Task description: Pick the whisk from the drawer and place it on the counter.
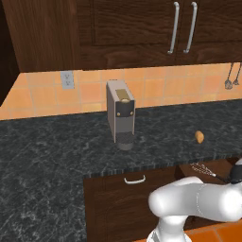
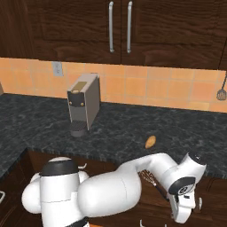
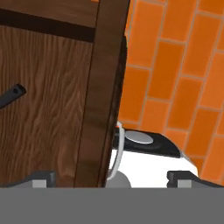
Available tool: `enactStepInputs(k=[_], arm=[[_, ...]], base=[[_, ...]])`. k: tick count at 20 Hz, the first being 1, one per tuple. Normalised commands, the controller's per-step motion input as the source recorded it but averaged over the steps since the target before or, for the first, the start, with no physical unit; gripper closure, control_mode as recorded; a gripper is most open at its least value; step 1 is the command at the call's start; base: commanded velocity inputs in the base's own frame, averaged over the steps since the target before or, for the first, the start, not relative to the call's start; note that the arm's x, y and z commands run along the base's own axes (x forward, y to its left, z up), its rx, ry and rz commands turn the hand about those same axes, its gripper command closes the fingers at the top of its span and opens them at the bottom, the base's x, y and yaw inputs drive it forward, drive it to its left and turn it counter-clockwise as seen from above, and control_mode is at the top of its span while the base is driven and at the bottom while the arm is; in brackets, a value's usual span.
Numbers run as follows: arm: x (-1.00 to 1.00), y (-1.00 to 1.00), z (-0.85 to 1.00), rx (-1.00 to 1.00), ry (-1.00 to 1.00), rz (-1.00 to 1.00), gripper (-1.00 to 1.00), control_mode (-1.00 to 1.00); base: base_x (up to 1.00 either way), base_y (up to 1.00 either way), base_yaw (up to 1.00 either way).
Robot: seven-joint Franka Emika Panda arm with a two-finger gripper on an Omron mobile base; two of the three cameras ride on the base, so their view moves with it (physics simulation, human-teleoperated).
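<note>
The whisk (image 1: 204, 169) lies in the open drawer (image 1: 222, 165), wire loops to the left and dark handle running right. In the right base view the whisk (image 2: 151, 180) peeks out behind my forearm, over the drawer's wood floor (image 2: 153, 201). My gripper (image 2: 181, 216) hangs at the drawer's outer end, pointing down. In the hand view the gripper (image 3: 111, 179) is open, fingertips (image 3: 43, 179) wide apart, with the drawer's front wall (image 3: 103, 87) between them. The whisk's handle end (image 3: 12, 95) shows at the left on the drawer floor (image 3: 48, 109). The black counter (image 1: 56, 151) runs behind.
A grey coffee machine (image 1: 120, 113) stands on the counter, with an orange-tan lump (image 1: 199, 137) to its right. A closed drawer front with a curved silver handle (image 1: 134, 180) sits left of the open drawer. Utensils (image 2: 221, 93) hang on the backsplash. Orange floor tiles (image 3: 183, 65) lie below.
</note>
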Motion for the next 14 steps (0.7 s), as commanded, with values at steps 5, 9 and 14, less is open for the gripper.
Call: enactStepInputs(k=[5,9,14], arm=[[0.22,-0.03,-0.64,0.0,0.0,0.0,-1.0,-1.0],[0.3,-0.02,-0.56,0.0,-0.01,0.0,-1.0,-1.0],[-0.22,-0.03,-0.28,0.0,0.01,0.0,-1.0,-1.0]], base=[[0.0,0.0,0.0],[0.0,0.0,0.0],[0.0,0.0,0.0]])
